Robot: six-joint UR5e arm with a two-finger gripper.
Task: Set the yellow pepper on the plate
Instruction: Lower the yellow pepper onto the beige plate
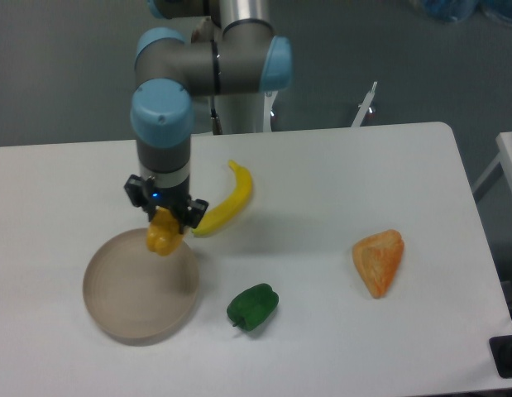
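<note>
1. Your plate (123, 302) sits at the left of the table (338, 174), its upper right edge under the gripper.
2. Your gripper (163, 223) has its fingers closed on the yellow pepper (161, 236), which hangs from them over the plate's rim, above the surface as far as you can tell.
3. Treat the pepper as light, stiff and smooth-skinned, probably slippery; grip across its ribbed lobes.
4. Banana (225, 203) lies just beside your gripper.
</note>
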